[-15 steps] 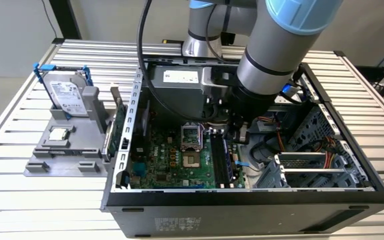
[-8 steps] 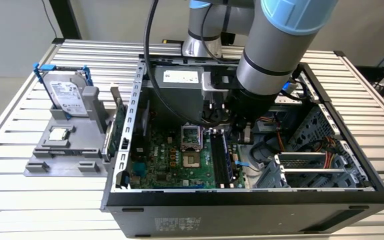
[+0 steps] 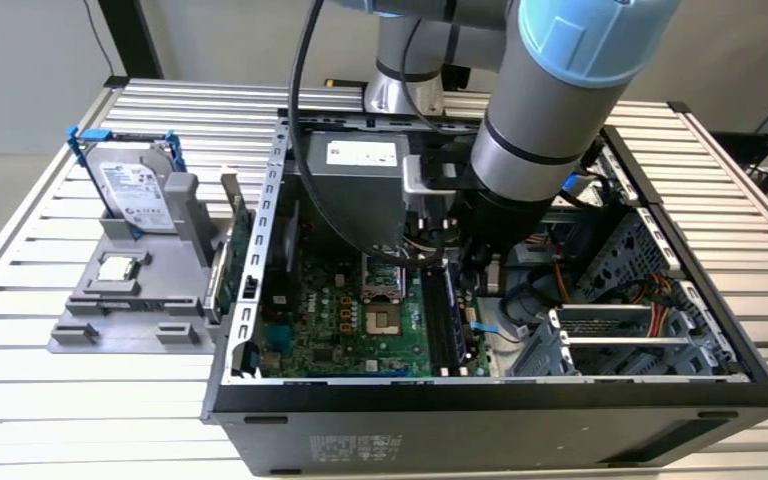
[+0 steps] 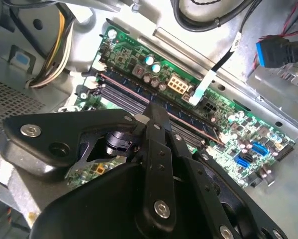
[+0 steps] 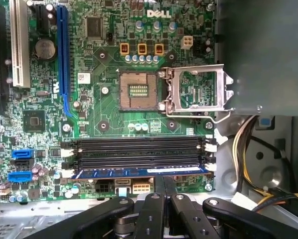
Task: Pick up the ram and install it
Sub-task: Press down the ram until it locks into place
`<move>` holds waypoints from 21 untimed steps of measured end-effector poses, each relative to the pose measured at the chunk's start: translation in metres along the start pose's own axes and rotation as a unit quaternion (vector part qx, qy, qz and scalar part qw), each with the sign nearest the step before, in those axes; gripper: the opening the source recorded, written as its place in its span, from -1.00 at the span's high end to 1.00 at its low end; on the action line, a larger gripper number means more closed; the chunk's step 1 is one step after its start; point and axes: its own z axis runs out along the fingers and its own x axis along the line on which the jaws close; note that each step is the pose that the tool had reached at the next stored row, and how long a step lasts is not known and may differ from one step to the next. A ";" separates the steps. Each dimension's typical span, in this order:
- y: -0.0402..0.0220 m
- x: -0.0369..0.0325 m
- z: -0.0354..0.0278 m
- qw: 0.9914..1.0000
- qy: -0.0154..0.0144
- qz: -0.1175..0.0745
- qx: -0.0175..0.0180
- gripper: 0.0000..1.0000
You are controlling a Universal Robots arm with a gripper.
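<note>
While seated in a slot, ram meets gripper.

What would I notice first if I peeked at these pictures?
Probably the big grey robot arm reaching down into the open black computer case on the slatted table. Inside lies a green board full of tiny parts, and a thin blue memory stick sits in the long slot nearest the gripper. Beside the case, at the exterior view's left, a silver hard drive stands in a grey holder.

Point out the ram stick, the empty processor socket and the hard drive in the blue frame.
ram [image 5: 139, 172]: first wrist view, middle of its long edge.
processor socket [image 5: 137, 91]: first wrist view, contact field.
hard drive [image 3: 135, 188]: exterior view, its face.
</note>
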 end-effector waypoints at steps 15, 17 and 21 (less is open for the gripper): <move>-0.0005 0.0104 0.0188 1.000 0.000 -0.001 0.000 1.00; -0.0005 0.0113 0.0220 1.000 0.001 -0.001 0.000 1.00; -0.0006 0.0127 0.0289 1.000 0.001 -0.001 0.000 1.00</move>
